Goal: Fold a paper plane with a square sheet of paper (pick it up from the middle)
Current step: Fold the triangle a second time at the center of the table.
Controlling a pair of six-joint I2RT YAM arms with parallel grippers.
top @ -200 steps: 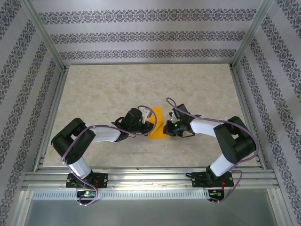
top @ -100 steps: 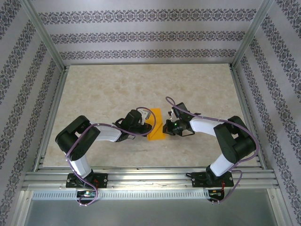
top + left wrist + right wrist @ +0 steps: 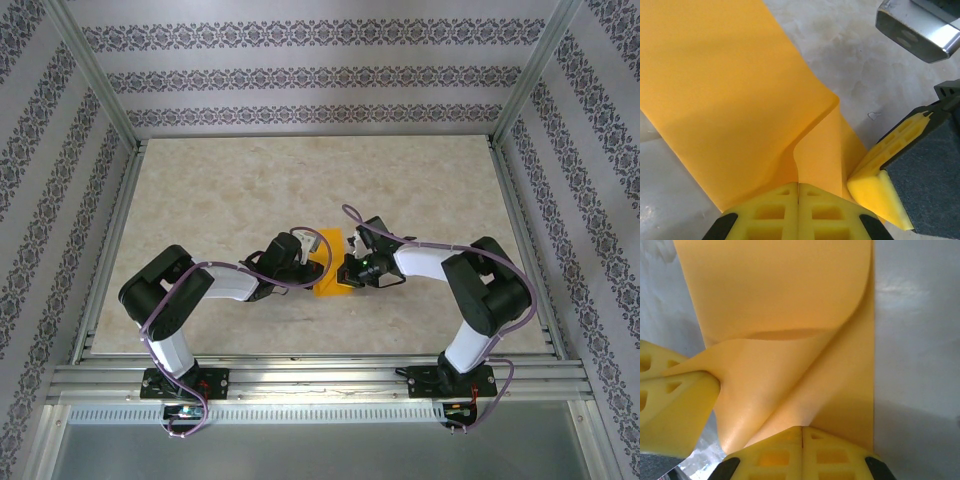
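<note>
Where the two arms meet over the near middle of a pale marbled table [image 3: 200,190], an orange sheet [image 3: 330,280] is pinched between them. Walls [image 3: 300,80] papered in grey patterned bands close in the table on the left, right and far sides, and a metal frame [image 3: 320,375] runs along the near edge. The left arm [image 3: 225,285] reaches in from the near left and the right arm [image 3: 435,265] from the near right, both bent low with wrists pointing towards each other.

The sheet sits between the two grippers, touching both. It is buckled rather than flat, with one layer curving up and over another.

The left gripper [image 3: 798,192] has its yellow jaws pressed together on the sheet, and the paper rises from the seam between them in a raised fold. The right gripper [image 3: 802,435] is clamped on the sheet in the same way, with the paper curling out of its closed jaws.

The two grips are just beside each other. In the left wrist view, a yellow fingertip [image 3: 875,175] of the right gripper touches the paper to the right of the left jaws. In the right wrist view, a left fingertip [image 3: 670,400] presses the paper at the left.
</note>
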